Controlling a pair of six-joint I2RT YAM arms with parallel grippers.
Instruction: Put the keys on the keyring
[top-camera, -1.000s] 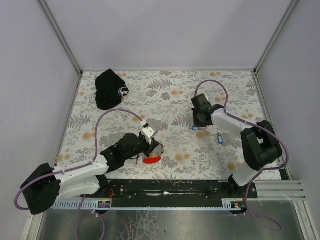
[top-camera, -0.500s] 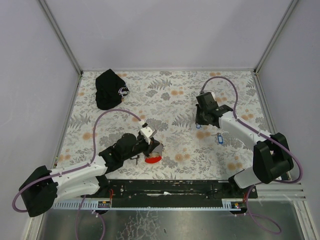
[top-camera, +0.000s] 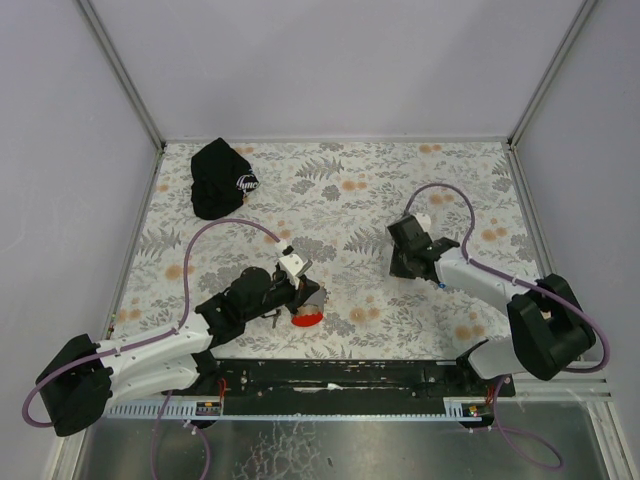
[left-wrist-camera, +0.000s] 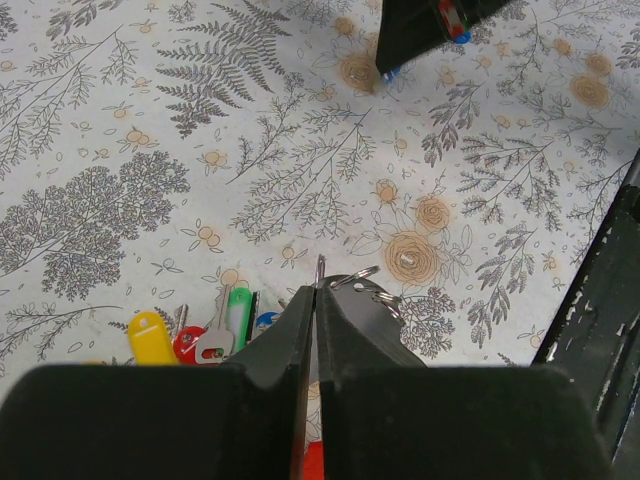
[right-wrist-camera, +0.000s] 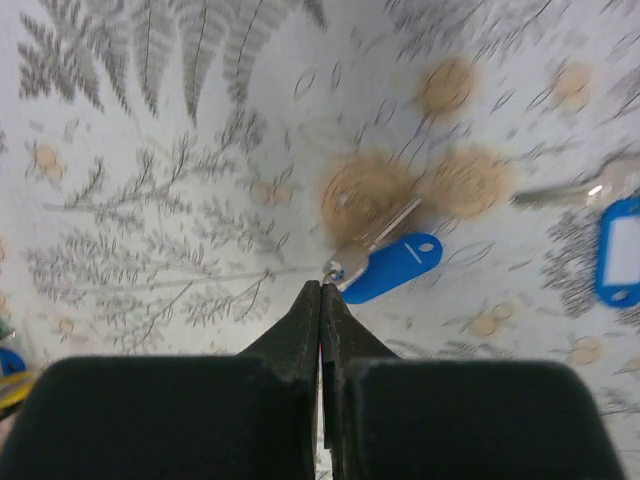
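Note:
My left gripper (left-wrist-camera: 318, 290) is shut on the keyring (left-wrist-camera: 356, 277), whose thin wire loops poke out at the fingertips. The red plastic piece (top-camera: 305, 320) lies just under this gripper (top-camera: 308, 298). A cluster of keys lies left of the fingers, with yellow (left-wrist-camera: 150, 336), red (left-wrist-camera: 186, 343), green (left-wrist-camera: 238, 304) and blue (left-wrist-camera: 265, 322) tags. My right gripper (right-wrist-camera: 320, 285) is shut, and its tips hold the head of a blue-tagged key (right-wrist-camera: 395, 266) just above the cloth. A second blue-tagged key (right-wrist-camera: 617, 250) lies to the right.
The large black cap (top-camera: 220, 178) sits at the far left corner of the floral cloth. The right arm's gripper (top-camera: 402, 262) stands right of centre, and it shows at the top of the left wrist view (left-wrist-camera: 420, 30). The black front rail (top-camera: 340, 378) runs along the near edge of the cloth.
My right gripper has moved towards the near edge, with a blue-tagged key. The left gripper has stayed almost still with the keyring.

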